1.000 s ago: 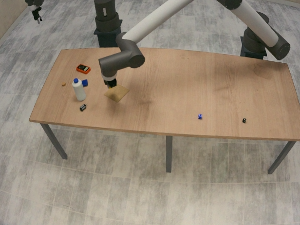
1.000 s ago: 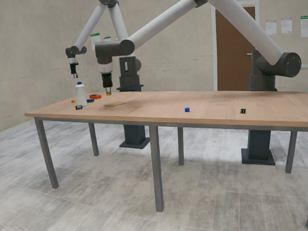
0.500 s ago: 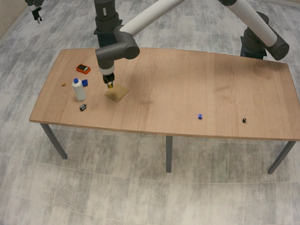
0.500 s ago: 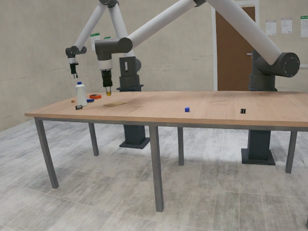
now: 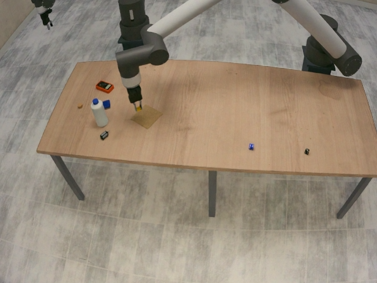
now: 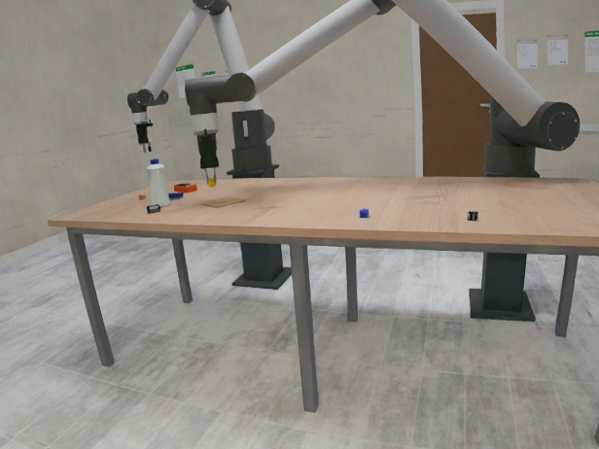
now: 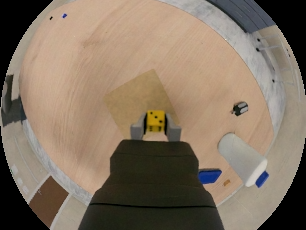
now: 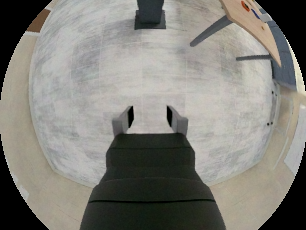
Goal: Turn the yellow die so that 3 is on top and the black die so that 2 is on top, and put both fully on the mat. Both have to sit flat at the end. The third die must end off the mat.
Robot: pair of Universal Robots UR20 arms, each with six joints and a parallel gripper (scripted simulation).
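Left end effector (image 5: 138, 106) (image 6: 211, 178) (image 7: 155, 131): about half open, with the yellow die (image 5: 139, 109) (image 6: 212, 183) (image 7: 155, 120) snug in its tips.
Right end effector (image 5: 49, 25) (image 6: 147, 148) (image 8: 150, 118): wide open, holding nothing, off in the upper left of the top view.
Yellow die: up in the air near the mat (image 5: 147, 117) (image 6: 224, 201) (image 7: 140, 95), left of the middle in the top view. The wrist view seems to show three dots.
Black die (image 5: 306, 151) (image 6: 473, 216) (image 7: 51, 18): on the bench (image 5: 214, 92) (image 6: 311, 194) (image 7: 200, 60), lower right of the top view.
Blue die (image 5: 251, 146) (image 6: 364, 213) (image 7: 64, 15): off the mat; leave it.
Step now: I think, set the yellow die down.
Do it well: check 3 is up, move well in from the mat's edge, go down slowly and level, let go only when flat.
Watch out: a tilted die could roll.
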